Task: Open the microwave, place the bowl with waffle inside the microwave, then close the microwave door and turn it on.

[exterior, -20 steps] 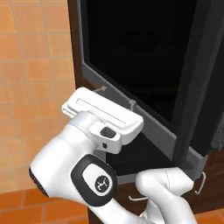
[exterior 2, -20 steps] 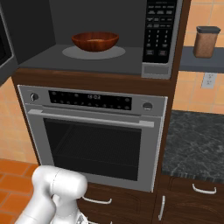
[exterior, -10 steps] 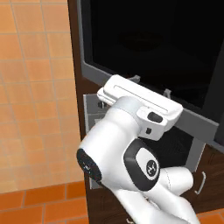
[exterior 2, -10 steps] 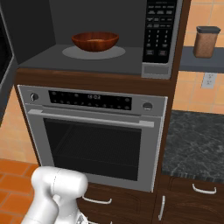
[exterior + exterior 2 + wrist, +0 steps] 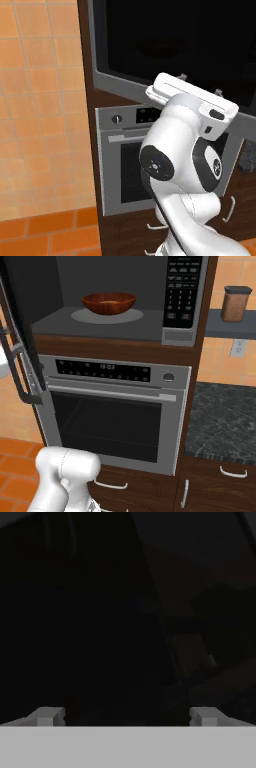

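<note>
The gripper (image 5: 125,714) has its jaws spread wide, holding nothing, facing the smooth black glass of the microwave door (image 5: 165,45), which stands swung open. The round reddish-brown bowl (image 5: 108,303) sits on the pale turntable inside the grey microwave (image 5: 100,326), above the silver oven (image 5: 112,411).

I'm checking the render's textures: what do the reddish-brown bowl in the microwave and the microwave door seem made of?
The round reddish-brown bowl: probably polished wood, warm streaky brown with soft sheen. The big microwave door: glossy black glass, faintly reflective, in a matte grey metal-looking frame.
</note>
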{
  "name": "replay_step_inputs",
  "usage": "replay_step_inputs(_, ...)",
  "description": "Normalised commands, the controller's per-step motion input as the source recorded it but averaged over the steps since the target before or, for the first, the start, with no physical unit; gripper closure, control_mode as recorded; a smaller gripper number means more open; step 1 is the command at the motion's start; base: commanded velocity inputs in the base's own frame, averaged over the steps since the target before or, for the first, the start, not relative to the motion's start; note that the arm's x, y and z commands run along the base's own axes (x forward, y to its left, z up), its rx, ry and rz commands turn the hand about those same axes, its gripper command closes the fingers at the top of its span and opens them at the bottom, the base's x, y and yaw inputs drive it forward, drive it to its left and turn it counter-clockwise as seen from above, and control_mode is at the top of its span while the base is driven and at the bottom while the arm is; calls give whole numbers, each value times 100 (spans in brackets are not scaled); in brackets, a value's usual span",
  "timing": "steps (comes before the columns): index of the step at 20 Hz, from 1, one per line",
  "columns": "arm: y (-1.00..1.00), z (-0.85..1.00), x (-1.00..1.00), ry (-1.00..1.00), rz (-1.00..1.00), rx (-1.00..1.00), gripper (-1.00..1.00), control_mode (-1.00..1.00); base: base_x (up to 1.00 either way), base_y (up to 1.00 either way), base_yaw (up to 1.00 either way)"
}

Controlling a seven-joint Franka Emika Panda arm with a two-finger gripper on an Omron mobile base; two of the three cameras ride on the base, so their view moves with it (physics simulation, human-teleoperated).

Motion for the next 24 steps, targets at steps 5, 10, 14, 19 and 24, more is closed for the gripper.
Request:
replay_step_inputs(5,-46,3,55,0,8,3,-100,-100,0,0,0)
replay_step_inputs(10,-40,0,54,1,7,1,-100,-100,0,0,0)
replay_step_inputs(14,-35,2,51,3,7,0,-100,-100,0,0,0)
replay_step_inputs(19,-26,9,44,9,7,0,-100,-100,0,0,0)
replay_step_inputs(24,-13,12,36,17,7,0,-100,-100,0,0,0)
